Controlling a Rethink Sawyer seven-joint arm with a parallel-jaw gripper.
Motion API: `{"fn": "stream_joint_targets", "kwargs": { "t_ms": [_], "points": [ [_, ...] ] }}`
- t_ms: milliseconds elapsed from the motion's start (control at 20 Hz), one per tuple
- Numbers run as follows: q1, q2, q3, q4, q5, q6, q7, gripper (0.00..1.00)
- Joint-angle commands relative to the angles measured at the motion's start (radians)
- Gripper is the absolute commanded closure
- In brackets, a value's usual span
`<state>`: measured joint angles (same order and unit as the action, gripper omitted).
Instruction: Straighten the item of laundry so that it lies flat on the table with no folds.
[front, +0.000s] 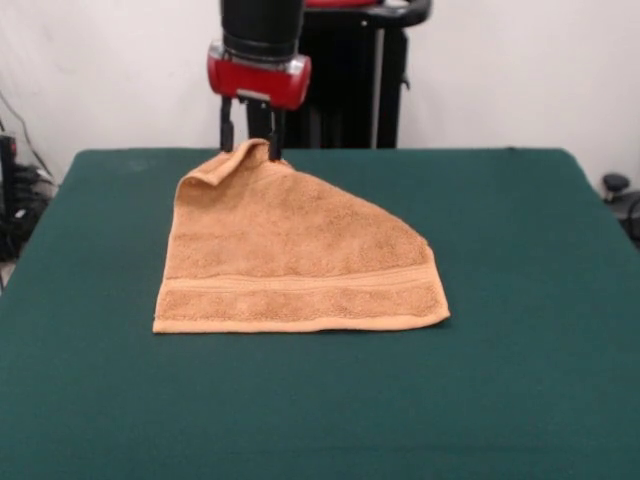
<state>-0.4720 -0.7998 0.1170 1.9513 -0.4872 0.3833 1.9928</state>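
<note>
Front view. Item: one orange-tan towel (300, 265) on the green tabletop (520, 380), left of centre. Near short edge lies flat and straight, parallel to the tabletop's near edge, with one woven band (300, 283) running along it. Far portion is not flat: the far right corner appears folded in, leaving a diagonal edge, and the far left corner is raised to a peak. Gripper (252, 148): dark fingers (272, 135) descend from a red collar directly above that peak; they are open at the raised cloth, though contact is partly hidden. Long axis, judged: near to far, away from the camera. The towel's body lies nearward and rightward of the fingers. Status, judged: unfolding incomplete.
</note>
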Motion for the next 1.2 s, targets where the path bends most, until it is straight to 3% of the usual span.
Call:
{"fn": "stream_joint_targets", "kwargs": {
  "t_ms": [50, 450, 750, 850, 1050, 1200],
  "points": [
    [0.072, 0.252, 0.007, -0.086, -0.039, -0.085, 0.1, 0.0],
    [0.202, 0.507, -0.128, -0.292, -0.061, -0.264, 0.174, 0.0],
    [0.29, 0.706, -0.237, -0.468, 0.026, -0.359, 0.212, 0.0],
    [0.274, 0.777, -0.238, -0.535, 0.044, -0.376, 0.188, 0.0],
    [0.12, 0.848, -0.099, -0.624, -0.013, -0.287, 0.013, 0.0],
    [0.087, 0.856, -0.078, -0.644, -0.102, -0.378, -0.025, 0.0]
  ]
}}
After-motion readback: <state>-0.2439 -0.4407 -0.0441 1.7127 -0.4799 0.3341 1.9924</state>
